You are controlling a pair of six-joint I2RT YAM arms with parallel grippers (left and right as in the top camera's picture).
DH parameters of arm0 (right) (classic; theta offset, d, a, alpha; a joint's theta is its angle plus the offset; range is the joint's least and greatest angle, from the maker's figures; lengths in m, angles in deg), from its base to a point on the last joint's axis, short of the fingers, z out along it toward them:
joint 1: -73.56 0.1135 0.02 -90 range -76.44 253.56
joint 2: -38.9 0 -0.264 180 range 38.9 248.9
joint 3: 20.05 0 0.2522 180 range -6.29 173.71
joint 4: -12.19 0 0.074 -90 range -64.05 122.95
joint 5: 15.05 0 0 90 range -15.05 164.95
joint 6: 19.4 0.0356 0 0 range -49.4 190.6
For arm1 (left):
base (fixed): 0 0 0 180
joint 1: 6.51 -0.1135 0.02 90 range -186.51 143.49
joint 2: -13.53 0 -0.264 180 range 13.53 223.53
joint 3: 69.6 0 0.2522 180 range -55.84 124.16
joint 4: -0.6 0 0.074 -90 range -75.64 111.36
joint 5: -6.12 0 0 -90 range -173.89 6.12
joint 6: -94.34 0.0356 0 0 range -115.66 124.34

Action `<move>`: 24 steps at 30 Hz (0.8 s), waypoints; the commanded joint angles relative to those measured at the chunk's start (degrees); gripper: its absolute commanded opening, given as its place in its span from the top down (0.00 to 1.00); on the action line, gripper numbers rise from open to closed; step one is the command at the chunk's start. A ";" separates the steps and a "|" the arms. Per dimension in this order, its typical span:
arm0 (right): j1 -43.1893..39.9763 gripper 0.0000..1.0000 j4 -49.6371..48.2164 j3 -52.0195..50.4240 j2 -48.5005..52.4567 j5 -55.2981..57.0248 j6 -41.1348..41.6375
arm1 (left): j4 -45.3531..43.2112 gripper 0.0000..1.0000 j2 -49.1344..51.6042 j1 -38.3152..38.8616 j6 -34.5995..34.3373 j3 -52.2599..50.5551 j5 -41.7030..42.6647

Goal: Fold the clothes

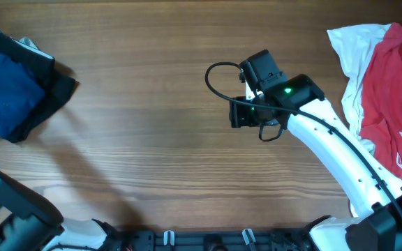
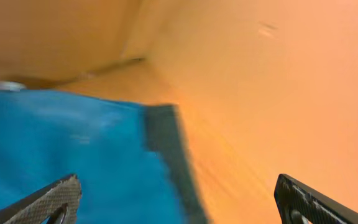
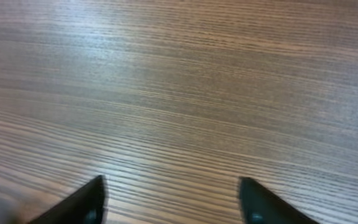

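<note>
A folded dark blue shirt [image 1: 4,94] lies on a black garment [image 1: 47,87] at the table's far left, with a bit of white cloth behind. In the left wrist view the blue shirt [image 2: 61,155] fills the lower left, its dark edge next to bare wood. My left gripper [image 2: 179,202] is open and empty high above the table; in the overhead view its fingers are out of view. A red shirt with white print [image 1: 396,90] lies on a white garment [image 1: 351,52] at the far right. My right gripper [image 3: 173,196] is open and empty over bare wood at mid-table [image 1: 237,111].
The wooden table [image 1: 152,146] runs between the two piles. The right arm [image 1: 333,146] reaches in from the lower right, with a black cable looping by its wrist. The left arm's base [image 1: 12,216] sits at the lower left.
</note>
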 commanded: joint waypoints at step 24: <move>0.13 0.00 -12.13 -0.59 -12.50 9.84 -4.61 | 59.36 0.00 -14.25 54.31 12.61 1.14 -4.79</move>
